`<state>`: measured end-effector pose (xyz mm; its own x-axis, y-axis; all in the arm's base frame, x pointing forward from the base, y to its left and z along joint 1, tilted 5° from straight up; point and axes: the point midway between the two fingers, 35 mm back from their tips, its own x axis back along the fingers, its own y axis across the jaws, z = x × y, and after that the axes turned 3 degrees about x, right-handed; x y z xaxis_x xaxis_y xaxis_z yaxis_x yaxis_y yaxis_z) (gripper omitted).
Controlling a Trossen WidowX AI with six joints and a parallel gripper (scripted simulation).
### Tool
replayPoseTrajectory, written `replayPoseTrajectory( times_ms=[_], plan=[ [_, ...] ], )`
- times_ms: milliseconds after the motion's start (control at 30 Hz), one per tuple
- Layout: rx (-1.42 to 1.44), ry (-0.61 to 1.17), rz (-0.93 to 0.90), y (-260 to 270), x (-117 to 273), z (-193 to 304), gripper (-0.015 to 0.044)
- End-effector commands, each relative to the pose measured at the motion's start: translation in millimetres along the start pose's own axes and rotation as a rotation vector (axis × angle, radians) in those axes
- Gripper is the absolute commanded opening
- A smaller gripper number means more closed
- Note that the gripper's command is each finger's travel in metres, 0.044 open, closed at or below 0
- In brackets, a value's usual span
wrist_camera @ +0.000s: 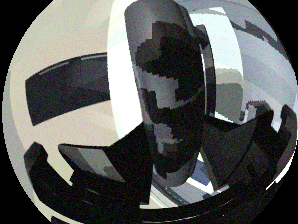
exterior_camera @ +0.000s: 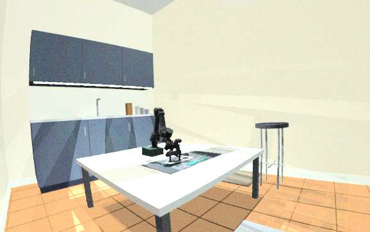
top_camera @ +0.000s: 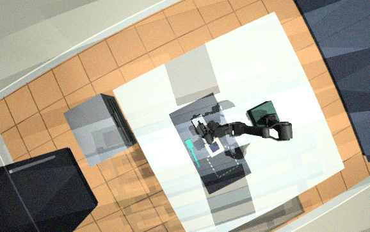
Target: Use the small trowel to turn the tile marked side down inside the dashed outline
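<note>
The tile (top_camera: 214, 147) (exterior_camera: 186, 157) lies on the dark mat (top_camera: 184, 119) (exterior_camera: 160, 168), its dark blue marked square facing up in a white border. It is at the upper-left end of the dashed outline (top_camera: 219, 176) in the top view. My gripper (top_camera: 205, 132) (exterior_camera: 175, 159) (wrist_camera: 175, 145) is low over the mat beside the tile, shut on the dark handle of the trowel (wrist_camera: 170, 95). Fingers and handle hide most of the blade. A white piece (top_camera: 196, 120) shows beside the gripper; I cannot tell whether it is the blade.
A turquoise flat tool (top_camera: 189, 143) (exterior_camera: 196, 161) lies on the mat near the tile, its thin handle pointing along the mat's edge. A dark green box (top_camera: 262, 111) (exterior_camera: 152, 150) stands by the arm's base. The white table (top_camera: 288, 48) (exterior_camera: 134, 187) surrounds the mat.
</note>
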<state>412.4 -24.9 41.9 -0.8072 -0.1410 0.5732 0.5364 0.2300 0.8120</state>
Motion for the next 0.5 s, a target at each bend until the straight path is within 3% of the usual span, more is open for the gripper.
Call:
replayPoseTrajectory(
  times_ms=[0, 467],
  plan=[
    [0.003, 0.014, -0.004, 1.6, 0.7, 13.8, 0.0000],
    [-0.033, 0.044, -0.006, 5.3, 4.4, 18.8, 0.0000]
  ],
)
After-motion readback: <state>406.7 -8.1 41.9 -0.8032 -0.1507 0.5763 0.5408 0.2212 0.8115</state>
